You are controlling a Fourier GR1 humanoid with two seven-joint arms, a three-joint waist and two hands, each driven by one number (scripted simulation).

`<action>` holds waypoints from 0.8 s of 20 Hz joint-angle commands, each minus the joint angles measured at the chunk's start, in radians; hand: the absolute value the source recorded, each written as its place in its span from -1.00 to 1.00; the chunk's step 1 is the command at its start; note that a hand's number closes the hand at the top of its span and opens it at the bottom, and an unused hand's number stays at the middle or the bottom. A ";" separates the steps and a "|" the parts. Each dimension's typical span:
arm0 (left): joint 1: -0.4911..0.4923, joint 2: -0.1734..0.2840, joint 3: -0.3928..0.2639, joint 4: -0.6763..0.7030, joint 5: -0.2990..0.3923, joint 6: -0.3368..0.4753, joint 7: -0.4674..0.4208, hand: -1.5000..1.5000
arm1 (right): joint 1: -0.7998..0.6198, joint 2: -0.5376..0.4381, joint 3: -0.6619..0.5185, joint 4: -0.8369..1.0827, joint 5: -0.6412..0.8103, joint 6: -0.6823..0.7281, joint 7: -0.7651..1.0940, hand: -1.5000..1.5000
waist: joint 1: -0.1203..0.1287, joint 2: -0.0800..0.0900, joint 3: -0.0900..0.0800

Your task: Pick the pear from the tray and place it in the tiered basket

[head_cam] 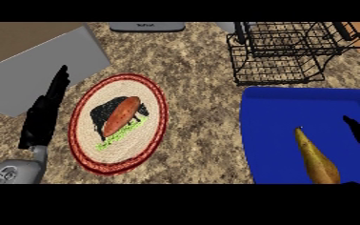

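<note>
Pear on tray; left hand resting, right hand barely visible.

Left hand (44, 114), at 9 o'clock: fingers straight, together, holding nothing. Right hand (354, 126), at 3 o'clock edge: finger state cannot be told. Pear (316, 158) lies on blue tray (274, 124), stem toward 11 o'clock. Tiered basket (281, 52) at 1 o'clock; bare counter (200, 124) between.

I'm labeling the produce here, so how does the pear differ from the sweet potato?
The pear is yellow-brown with a narrow neck; the sweet potato is reddish-orange, tapering at both ends. The pear lies on the blue tray, the sweet potato on the round plate. Both are elongated and untouched.
</note>
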 commanded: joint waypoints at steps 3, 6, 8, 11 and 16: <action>-0.021 -0.046 0.011 0.016 -0.043 -0.004 0.004 0.00 | -0.042 0.080 0.053 -0.018 0.122 0.064 0.127 -1.00 | -0.002 0.001 0.000; 0.021 -0.035 0.061 0.002 -0.026 -0.027 -0.044 0.00 | -0.016 0.121 0.059 0.004 0.148 0.068 0.098 -1.00 | -0.001 0.000 0.000; -0.056 -0.046 0.058 0.073 -0.032 -0.048 -0.014 0.00 | -0.081 0.139 0.066 0.046 0.144 0.098 0.124 -1.00 | -0.002 0.002 0.000; -0.045 -0.047 0.057 0.015 -0.056 -0.046 0.028 0.00 | -0.055 0.137 -0.014 0.115 0.116 0.110 0.038 -1.00 | -0.002 0.001 0.000; -0.049 -0.061 0.068 0.007 -0.083 -0.043 0.050 0.00 | 0.007 0.220 0.040 0.192 0.229 0.026 -0.048 -1.00 | -0.003 0.000 0.001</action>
